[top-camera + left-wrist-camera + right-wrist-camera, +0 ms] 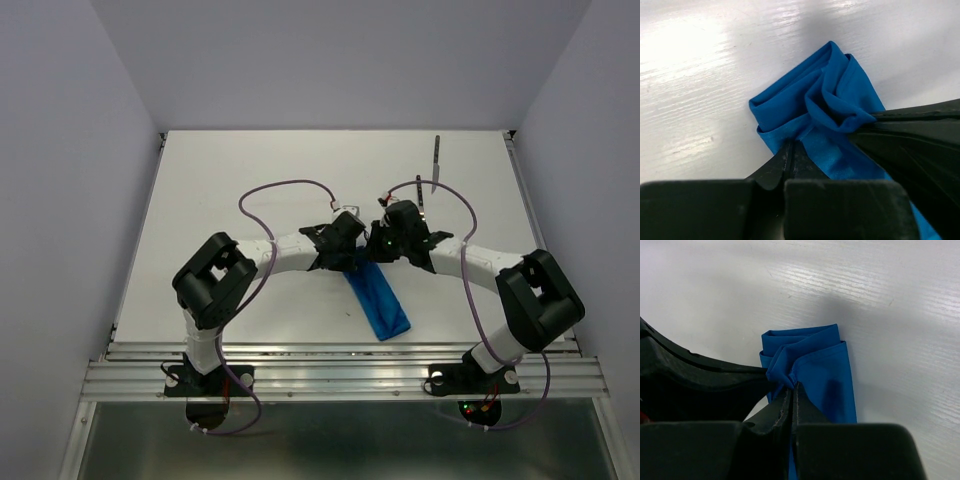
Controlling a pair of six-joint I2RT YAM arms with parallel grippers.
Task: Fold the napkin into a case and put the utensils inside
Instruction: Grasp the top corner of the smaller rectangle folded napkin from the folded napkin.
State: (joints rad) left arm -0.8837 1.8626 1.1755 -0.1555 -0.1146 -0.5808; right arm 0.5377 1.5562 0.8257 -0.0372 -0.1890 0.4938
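Observation:
The blue napkin lies as a narrow folded strip, a case shape, slanting toward the near table edge. Both grippers meet at its far end. My left gripper is shut on a lower layer of the napkin. The right gripper is shut on a bunched upper layer of the napkin, so the end gapes a little. The two sets of fingertips sit almost touching. Two thin utensils lie behind: one at the far right, a second partly hidden by the right arm.
The white table has raised edges left and right and a metal rail in front. Purple cables loop above both arms. Grey walls enclose the cell.

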